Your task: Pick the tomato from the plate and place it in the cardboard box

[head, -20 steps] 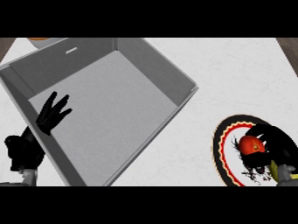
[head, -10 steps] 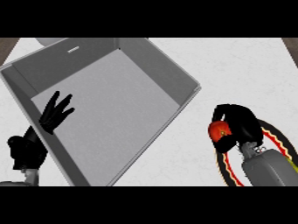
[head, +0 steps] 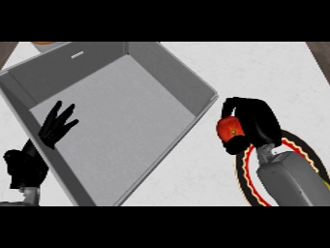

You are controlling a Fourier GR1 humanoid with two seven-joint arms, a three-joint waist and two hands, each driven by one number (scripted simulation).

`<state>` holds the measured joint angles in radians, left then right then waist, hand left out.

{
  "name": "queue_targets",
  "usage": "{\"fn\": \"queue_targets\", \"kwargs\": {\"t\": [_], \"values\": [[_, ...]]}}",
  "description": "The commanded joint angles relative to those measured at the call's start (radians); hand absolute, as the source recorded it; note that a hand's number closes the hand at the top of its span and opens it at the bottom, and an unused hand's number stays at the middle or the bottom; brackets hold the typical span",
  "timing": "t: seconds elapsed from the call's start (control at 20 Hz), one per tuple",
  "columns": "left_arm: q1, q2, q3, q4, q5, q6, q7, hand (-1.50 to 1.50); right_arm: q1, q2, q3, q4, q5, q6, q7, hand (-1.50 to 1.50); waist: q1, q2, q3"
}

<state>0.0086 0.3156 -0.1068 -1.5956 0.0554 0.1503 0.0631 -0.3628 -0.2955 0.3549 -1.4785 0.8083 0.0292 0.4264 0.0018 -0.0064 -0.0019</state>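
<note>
My right hand [head: 257, 121] is curled round the red tomato [head: 230, 128], which shows at the hand's left side. Hand and tomato hang just right of the large grey box's [head: 117, 121] near right wall, above the white counter. Behind and below them lies the black plate [head: 305, 156] with its red and yellow rim, mostly hidden by my right forearm. My left hand [head: 55, 125] stands open with fingers up at the box's left wall.
The box is wide, open-topped and tilted in view, filling the left half. An orange object [head: 44, 43] peeks out at the top left behind the box. Brown counter edges show at the far left and right.
My right hand has lifted the tomato off the plate and carried it up and leftward toward the box's right wall. The left hand has stayed put.
</note>
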Motion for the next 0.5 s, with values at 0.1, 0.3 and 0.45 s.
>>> {"fn": "queue_targets", "kwargs": {"t": [0.1,0.3,0.45], "values": [[0.016,0.032,0.005,0.026,-0.069,0.032,0.022,0.00,-0.032,0.086,-0.074,-0.133,-0.143,-0.073,-0.116,1.50,-0.002,0.006,0.003],[0.086,0.038,0.001,-0.007,-0.073,0.029,-0.004,0.00,-0.087,0.138,-0.095,-0.201,-0.235,-0.043,-0.137,1.50,0.013,0.004,0.003],[-0.029,0.037,0.022,0.040,-0.060,0.021,0.049,0.00,-0.192,0.144,-0.142,-0.204,-0.294,0.012,-0.131,1.50,0.003,0.008,0.002]]}}
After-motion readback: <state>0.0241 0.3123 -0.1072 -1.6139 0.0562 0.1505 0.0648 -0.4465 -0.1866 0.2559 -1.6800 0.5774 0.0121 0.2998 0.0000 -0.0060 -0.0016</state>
